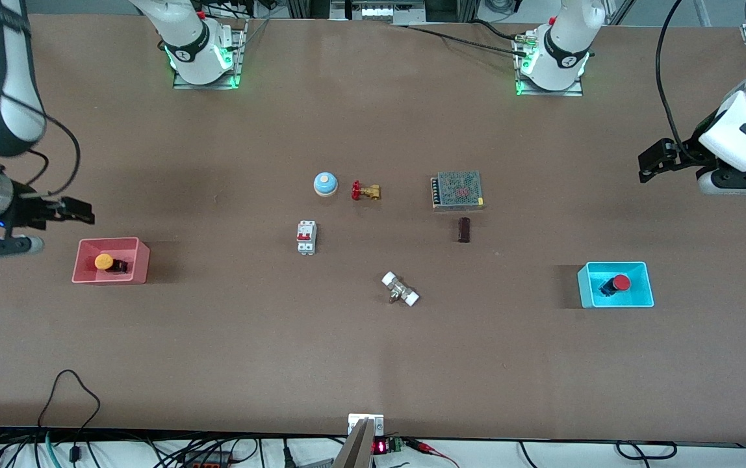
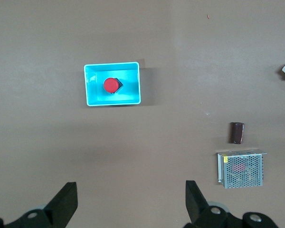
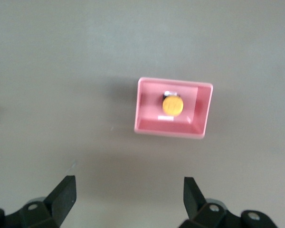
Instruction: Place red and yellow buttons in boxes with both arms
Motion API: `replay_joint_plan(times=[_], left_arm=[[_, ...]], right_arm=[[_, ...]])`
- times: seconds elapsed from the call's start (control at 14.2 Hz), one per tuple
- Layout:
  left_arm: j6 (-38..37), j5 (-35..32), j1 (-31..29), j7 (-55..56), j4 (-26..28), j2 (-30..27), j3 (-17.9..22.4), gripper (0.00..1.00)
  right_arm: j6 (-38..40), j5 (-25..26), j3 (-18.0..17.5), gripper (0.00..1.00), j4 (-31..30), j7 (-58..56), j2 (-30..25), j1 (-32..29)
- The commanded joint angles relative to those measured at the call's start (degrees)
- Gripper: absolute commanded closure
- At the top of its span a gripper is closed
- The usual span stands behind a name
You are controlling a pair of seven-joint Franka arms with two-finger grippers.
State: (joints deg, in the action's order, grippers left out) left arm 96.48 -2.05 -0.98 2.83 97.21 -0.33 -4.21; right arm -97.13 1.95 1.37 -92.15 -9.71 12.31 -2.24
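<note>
The yellow button (image 1: pixel 104 261) lies in the pink-red box (image 1: pixel 110 278) toward the right arm's end of the table. It also shows in the right wrist view (image 3: pixel 173 105), inside that box (image 3: pixel 171 127). The red button (image 1: pixel 620 283) lies in the cyan box (image 1: pixel 583 286) toward the left arm's end. It also shows in the left wrist view (image 2: pixel 110 85), inside that box (image 2: pixel 90 85). My right gripper (image 1: pixel 84 213) is open and empty, raised beside the pink-red box; its jaws show wide apart (image 3: pixel 129 194). My left gripper (image 1: pixel 647 162) is open and empty, raised over bare table; its jaws show wide apart (image 2: pixel 131 199).
Mid-table stand a blue and white bell (image 1: pixel 325 184), a brass valve with a red handle (image 1: pixel 365 191), a white breaker (image 1: pixel 307 237), a metal mesh power unit (image 1: pixel 457 190), a small dark block (image 1: pixel 464 229) and a white-capped fitting (image 1: pixel 400 288).
</note>
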Motion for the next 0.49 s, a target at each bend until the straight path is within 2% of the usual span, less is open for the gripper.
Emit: replay_joint_plan(times=[0.0,0.14,0.42], left_arm=[[0.02,0.74,0.46,-1.16,0.17,-0.73,0.43,0.00],[-1.20,0.74,0.46,-1.16,0.00,-0.73,0.34,0.00],[-1.47,0.74,1.07,-0.81,-0.44,-0.73,-0.01,0.00]], right_arm=[[8.07,2.43,-2.94,0.00,2.94,5.03,-3.23,-0.13],[10.37,1.83,-3.65,0.00,2.77,6.54,-5.62,-0.31],[10.21,-1.51,-3.65,0.00,2.77,7.77,-5.98,-0.66]])
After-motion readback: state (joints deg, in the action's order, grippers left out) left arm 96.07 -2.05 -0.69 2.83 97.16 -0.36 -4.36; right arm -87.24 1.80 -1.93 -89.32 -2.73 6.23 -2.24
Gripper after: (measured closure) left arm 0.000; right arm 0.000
